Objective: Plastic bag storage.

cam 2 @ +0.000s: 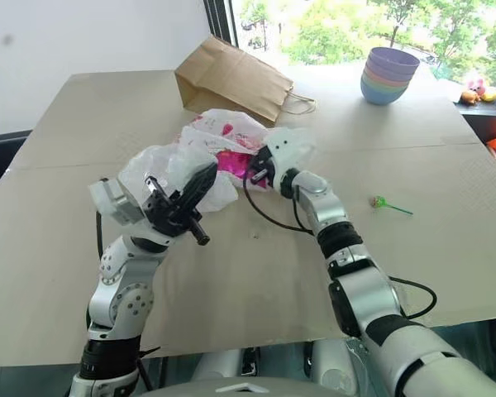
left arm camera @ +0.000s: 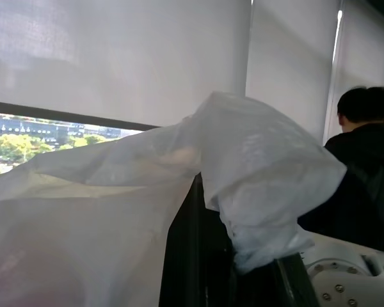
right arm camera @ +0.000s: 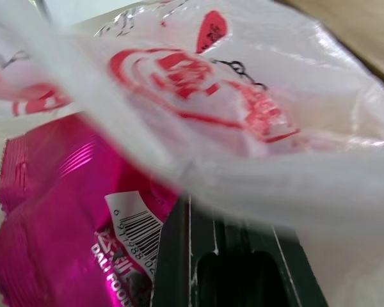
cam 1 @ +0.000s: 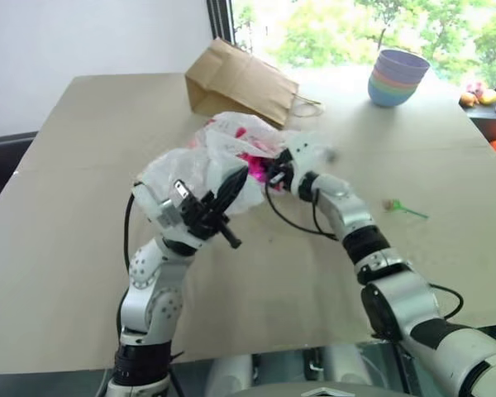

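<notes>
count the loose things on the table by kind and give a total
thin translucent white plastic bag with red print: 1
brown paper bag with handles: 1
shiny magenta snack packet: 1
stack of pastel bowls: 1
small green lollipop: 1
total: 5

arms: silver-grey rounded shells with black bands at the joints
left gripper [cam 1: 225,217]: two black tapered fingers on a white wrist block
right gripper [cam 2: 259,172]: black fingers on a white wrist housing
cables: black wires looping from each wrist back along its forearm
screws: small round screws on the white housing beside the left gripper's fingers in the left wrist view
person [left arm camera: 365,166]: dark top, seen from behind, beyond the left gripper
</notes>
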Motion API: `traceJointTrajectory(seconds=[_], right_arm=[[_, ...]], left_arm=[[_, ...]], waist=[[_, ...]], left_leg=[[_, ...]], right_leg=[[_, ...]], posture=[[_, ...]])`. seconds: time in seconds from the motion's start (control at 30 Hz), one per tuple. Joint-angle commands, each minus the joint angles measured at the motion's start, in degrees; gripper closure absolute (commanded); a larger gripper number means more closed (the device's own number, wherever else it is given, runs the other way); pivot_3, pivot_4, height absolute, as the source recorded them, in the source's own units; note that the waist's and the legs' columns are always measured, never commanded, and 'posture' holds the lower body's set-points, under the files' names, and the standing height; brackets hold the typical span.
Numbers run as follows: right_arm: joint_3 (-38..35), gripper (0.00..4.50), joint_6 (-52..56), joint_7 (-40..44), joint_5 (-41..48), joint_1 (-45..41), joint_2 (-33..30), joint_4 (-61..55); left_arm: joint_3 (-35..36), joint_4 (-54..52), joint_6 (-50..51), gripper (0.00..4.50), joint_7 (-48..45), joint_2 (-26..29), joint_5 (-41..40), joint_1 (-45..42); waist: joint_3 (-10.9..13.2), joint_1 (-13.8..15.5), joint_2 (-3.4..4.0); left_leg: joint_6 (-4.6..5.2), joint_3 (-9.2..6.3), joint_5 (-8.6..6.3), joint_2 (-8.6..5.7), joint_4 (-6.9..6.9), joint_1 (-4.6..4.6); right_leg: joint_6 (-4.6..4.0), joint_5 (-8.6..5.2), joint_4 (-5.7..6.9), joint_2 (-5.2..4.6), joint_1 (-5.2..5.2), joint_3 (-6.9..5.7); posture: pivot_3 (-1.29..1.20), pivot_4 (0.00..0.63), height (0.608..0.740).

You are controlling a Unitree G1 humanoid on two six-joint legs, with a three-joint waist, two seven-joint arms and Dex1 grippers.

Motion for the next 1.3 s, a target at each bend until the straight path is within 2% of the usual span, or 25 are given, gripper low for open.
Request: traceJointTrajectory(seconds=[0.03, 0.13, 0.17, 0.2, 0.27, 0.43, 0.6, 0.73, 0.8, 0.87, 1.0, 1.2, 1.3], right_arm=[[-1.75, 3.58, 4.02, -1.75, 2.35, 0.96, 0.29, -10.57], [-3.77, 2.11, 9.55, -1.13, 4.83, 3.95, -2.69, -17.89], [-4.02, 1.43, 11.24, -0.59, 5.51, 5.06, -3.85, -20.31], [-4.1, 1.2, 13.11, 0.04, 6.23, 6.33, -5.09, -23.07], [-4.54, 0.08, 18.49, 1.68, 8.79, 9.09, -8.02, -29.56], [-4.97, 0.08, 33.08, 6.53, 16.89, 16.29, -16.56, -45.03], [-8.74, 0.08, 38.16, 12.01, 23.75, 22.42, -25.53, -54.99], [-12.35, 0.08, 31.33, 21.34, 20.64, 28.23, -40.51, -51.72], [-12.01, 0.08, 25.07, 22.8, 15.42, 29.71, -46.87, -45.46], [-10.84, 0.08, 19.27, 22.97, 10.96, 29.71, -50.66, -37.62], [-8.3, 0.08, 11.43, 23.69, 5.39, 28.61, -51.92, -25.8], [-6.28, 0.08, 11.21, 23.46, 3.03, 24.52, -49.19, -15.4], [-5.15, 0.77, 13.04, 25.61, 2.45, 24.18, -49.61, -14.06]], left_arm=[[0.48, 1.14, -3.94, 4.5, 2.2, 0.1, 5.54, 2.05], [2.42, 1.21, -4.75, 4.5, 6.2, -0.69, 7.47, 3.78], [3.05, 0.98, -4.92, 4.5, 7.27, -0.73, 7.84, 4.46], [3.74, 0.66, -5.1, 4.5, 8.23, -0.7, 8.13, 5.28], [5.77, 0.12, -4.23, 4.5, 10.91, -0.72, 7.88, 6.98], [8.58, -1.08, -3.99, 4.5, 13.63, 0.2, 8.11, 9.92], [10.24, -1.99, -3.78, 4.5, 15.8, 0.42, 7.05, 10.5], [10.69, -3.28, -3.43, 4.5, 16.65, 0.47, 6.43, 11.58], [9.97, -3.77, -3.28, 4.5, 16.58, 0.51, 6.55, 12.32], [9.38, -3.97, -3.29, 4.5, 16.53, 0.59, 6.66, 12.46], [8.92, -3.49, -3.07, 4.5, 16.85, 0.96, 7.23, 11.44], [8.64, -3.43, -2.59, 4.5, 17.12, 1.44, 7.99, 10.57], [8.47, -3.61, -2.6, 4.5, 17.32, 1.37, 8.56, 10.76]], waist=[[0.0, 0.07, 0.0], [-0.01, 0.59, -0.01], [-0.01, 0.67, -0.02], [-0.02, 0.75, -0.03], [-0.01, 0.59, -0.02], [0.0, 0.16, 0.0], [0.0, 0.43, -0.01], [0.0, 1.05, -0.03], [0.01, 1.32, -0.05], [0.04, 1.38, -0.1], [0.05, 1.36, -0.11], [-0.01, 1.17, -0.26], [-0.04, 1.26, -0.31]], left_leg=[[0.0, -0.01, 0.0, 0.01, 0.0, 0.01], [0.0, -0.07, 0.0, 0.01, 0.02, 0.0], [0.01, -0.14, 0.0, 0.0, 0.04, -0.05], [0.01, -0.18, -0.01, 0.0, 0.04, -0.05], [0.03, -0.36, -0.02, 0.0, 0.0, -0.07], [0.03, -0.42, -0.02, 0.0, -0.04, -0.04], [0.14, -0.5, -0.08, -0.01, -0.02, 0.0], [0.3, -0.53, -0.18, -0.08, 0.02, -0.04], [0.33, -0.5, -0.19, -0.25, 0.02, -0.03], [0.36, -0.46, -0.21, -0.3, 0.02, 0.01], [0.35, -0.36, -0.2, -0.2, 0.02, 0.18], [0.13, -0.16, -0.07, -0.12, 0.04, 0.24], [0.13, -0.15, -0.07, -0.1, 0.06, 0.32]], right_leg=[[0.0, 0.0, 0.01, 0.0, 0.0, -0.01], [0.0, 0.0, 0.01, -0.03, 0.02, -0.07], [0.0, 0.0, -0.01, -0.07, 0.03, -0.12], [0.0, 0.0, -0.03, -0.07, 0.04, -0.13], [0.0, 0.0, -0.1, -0.08, 0.03, -0.12], [-0.01, 0.0, -0.07, -0.03, 0.01, -0.11], [-0.02, -0.01, -0.04, -0.02, 0.04, -0.12], [-0.01, -0.01, -0.1, -0.09, 0.07, -0.14], [0.0, -0.01, -0.15, -0.1, 0.08, -0.12], [0.0, -0.01, -0.15, -0.08, 0.08, -0.08], [0.0, -0.02, -0.09, 0.03, 0.14, 0.04], [0.01, -0.01, -0.1, 0.07, 0.16, 0.19], [0.01, -0.01, -0.12, 0.07, 0.26, 0.18]], posture=[[0.0, 0.15, 0.74], [0.0, 0.15, 0.74], [0.0, 0.15, 0.74], [0.0, 0.15, 0.74], [0.0, 0.15, 0.74], [0.0, 0.15, 0.74], [0.0, 0.15, 0.74], [0.0, 0.15, 0.74], [0.0, 0.15, 0.74], [0.0, 0.15, 0.74], [0.0, 0.15, 0.74], [0.0, 0.15, 0.74], [0.0, 0.15, 0.74]])
